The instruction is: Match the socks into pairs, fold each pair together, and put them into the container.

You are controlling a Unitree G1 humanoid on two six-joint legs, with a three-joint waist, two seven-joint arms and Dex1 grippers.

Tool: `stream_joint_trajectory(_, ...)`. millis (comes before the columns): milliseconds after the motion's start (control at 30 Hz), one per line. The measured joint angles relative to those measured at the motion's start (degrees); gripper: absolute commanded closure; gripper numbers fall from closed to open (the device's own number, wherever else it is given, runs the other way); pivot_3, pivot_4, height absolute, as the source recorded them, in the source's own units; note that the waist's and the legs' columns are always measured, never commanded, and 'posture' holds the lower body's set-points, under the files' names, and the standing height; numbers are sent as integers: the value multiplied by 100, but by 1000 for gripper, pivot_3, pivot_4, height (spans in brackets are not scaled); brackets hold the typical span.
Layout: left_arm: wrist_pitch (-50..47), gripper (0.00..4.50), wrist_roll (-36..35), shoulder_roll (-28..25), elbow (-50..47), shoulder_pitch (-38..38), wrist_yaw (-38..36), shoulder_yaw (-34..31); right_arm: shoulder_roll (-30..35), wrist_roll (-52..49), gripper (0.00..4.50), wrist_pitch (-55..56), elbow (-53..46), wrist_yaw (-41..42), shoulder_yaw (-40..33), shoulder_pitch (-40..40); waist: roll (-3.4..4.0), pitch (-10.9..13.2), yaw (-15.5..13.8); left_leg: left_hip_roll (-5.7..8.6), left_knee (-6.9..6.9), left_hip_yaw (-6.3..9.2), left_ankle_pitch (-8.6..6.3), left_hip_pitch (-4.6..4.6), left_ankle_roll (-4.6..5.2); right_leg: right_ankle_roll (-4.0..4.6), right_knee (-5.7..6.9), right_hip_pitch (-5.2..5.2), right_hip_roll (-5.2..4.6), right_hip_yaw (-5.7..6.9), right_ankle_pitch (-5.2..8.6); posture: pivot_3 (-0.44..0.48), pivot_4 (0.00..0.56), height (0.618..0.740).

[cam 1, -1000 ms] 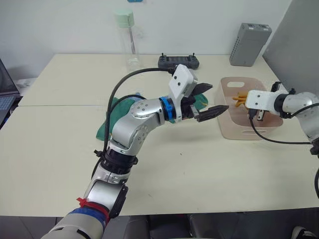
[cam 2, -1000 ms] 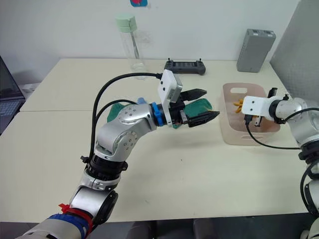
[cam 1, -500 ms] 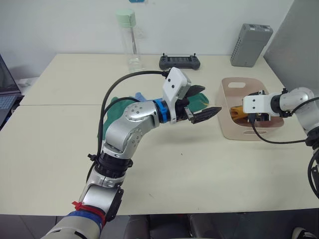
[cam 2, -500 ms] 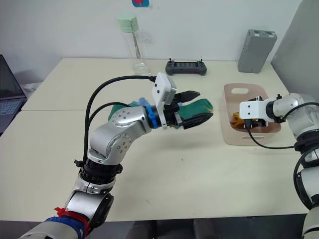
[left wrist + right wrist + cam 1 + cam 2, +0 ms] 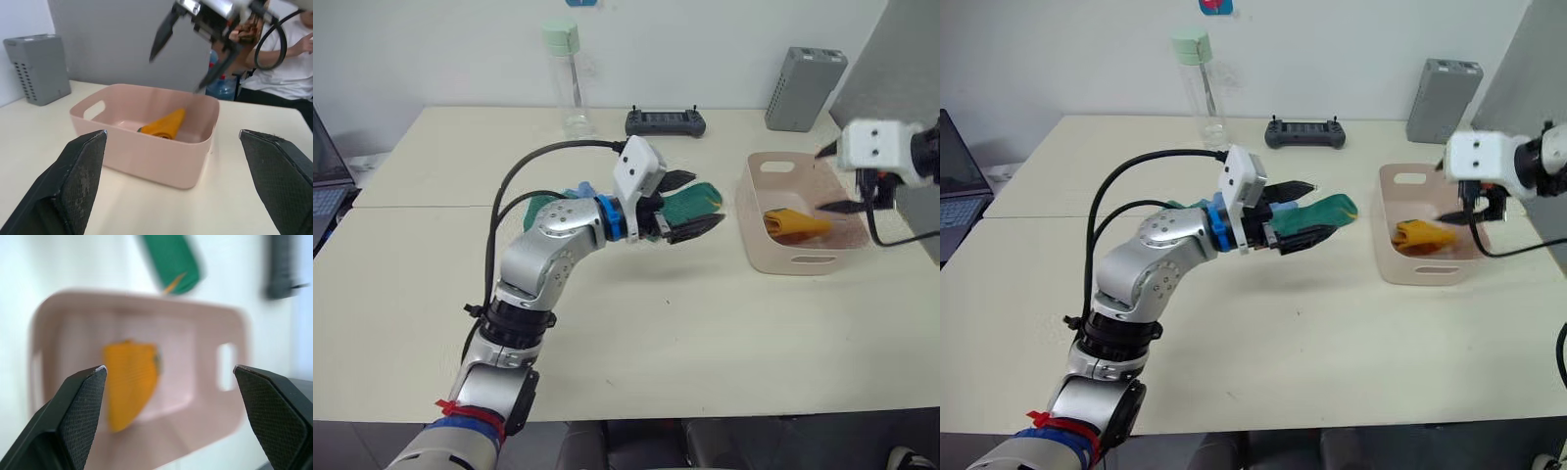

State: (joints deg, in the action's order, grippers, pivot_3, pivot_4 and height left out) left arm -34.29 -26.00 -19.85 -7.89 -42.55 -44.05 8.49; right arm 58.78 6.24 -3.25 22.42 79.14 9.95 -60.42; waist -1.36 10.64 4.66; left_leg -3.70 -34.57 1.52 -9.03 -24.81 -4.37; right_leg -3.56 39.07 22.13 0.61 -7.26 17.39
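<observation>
The cream table (image 5: pixel 724 323) carries a pale pink rectangular plastic tub (image 5: pixel 803 262) at the robot's right. A folded mustard-yellow sock pair (image 5: pixel 795 223) lies inside it. The right gripper (image 5: pixel 837 178) hangs above the tub, fingers spread wide and empty. The left gripper (image 5: pixel 697 204) hovers mid-table, fingers wide, well above the level of the dark green socks (image 5: pixel 1332 208), probably not touching them.

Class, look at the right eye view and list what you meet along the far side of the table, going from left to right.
Clear bottle with a pale green cap → black handheld controller → grey upright box.
</observation>
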Motion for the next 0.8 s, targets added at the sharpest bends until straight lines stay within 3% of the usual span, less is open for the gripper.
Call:
stream_joint_trajectory(167, 192, 0, 118, -62, 0, 289, 149, -173, -724, -277, 41, -684, -624, -1013, -424, 769, 0, 0, -31, 1, -12, 3, 0, -6, 0, -5, 0, -5, 0, 1, -3, 0, 150, 740)
stream_joint_trajectory(200, 214, 0, 135, -60, -12, 325, 192, -177, -777, -263, 217, -713, -630, -1174, -421, 915, 1, 1, -46, 2, -15, 2, 0, -7, 0, -7, 0, -4, 0, 1, -4, 0, 150, 740)
stream_joint_trajectory(267, 224, 0, 150, -61, -54, 385, 216, -178, -745, -115, 606, -611, -538, -1438, -420, 1035, 6, 4, -117, 4, -18, 0, 0, -8, 0, -10, 0, -3, -2, -1, -6, 0, 150, 740)
stream_joint_trajectory(433, 164, 0, 102, 86, -171, 335, 168, -85, -167, 484, 2366, 283, 118, -1535, -129, 987, 7, 4, -225, 5, -23, -5, -1, -7, 1, -14, -8, -5, -3, -2, -8, 0, 150, 740)
stream_joint_trajectory(633, 121, 0, 179, 400, -119, -125, -66, 480, -362, 1026, 4468, 1037, 1438, -1257, 585, 518, 7, 4, -125, 5, -30, -9, 0, -6, 1, -26, -5, -6, -2, -10, -16, 0, 150, 740)
stream_joint_trajectory(800, 89, 0, 192, 624, 41, -498, -62, 531, -528, 1531, 4468, 1649, 2560, -1389, 968, -58, 7, 4, -69, 4, -27, -8, 0, -4, 1, -26, -4, -5, -1, -10, -16, 0, 150, 740)
